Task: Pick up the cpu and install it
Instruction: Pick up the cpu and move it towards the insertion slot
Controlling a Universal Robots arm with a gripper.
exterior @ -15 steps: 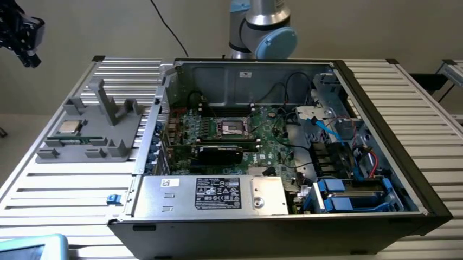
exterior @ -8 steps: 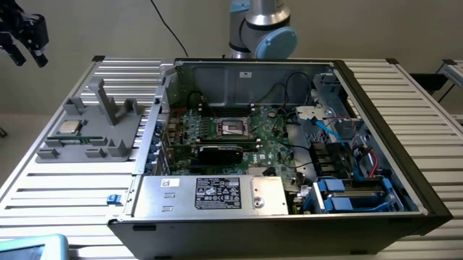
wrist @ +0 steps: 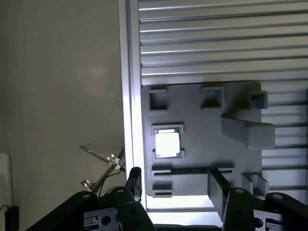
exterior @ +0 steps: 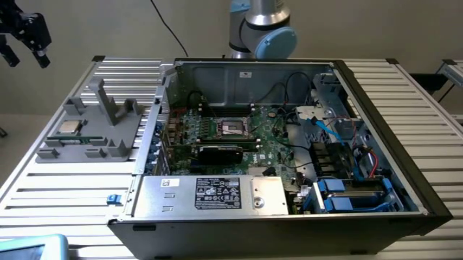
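Wrist view: empty, wide-spread gripper point(wrist: 173, 173) well above cpu point(wrist: 167, 144) in grey holder point(wrist: 202, 130).

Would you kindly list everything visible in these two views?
table: one, silver, slatted, under everything
case: one, black, open, mid-table
motherboard: one, green, inside the case
socket: one, black frame, mid-motherboard
power supply: one, silver, labelled, at the case's near edge
drive caddies: two, blue, in the case's near corner at the exterior view's right
fixture: one, grey, on the table at the exterior view's left of the case
cpu: one, silvery, lying on the fixture
arm: one, grey and blue, behind the case
gripper: one, black, open, empty, above the fixture
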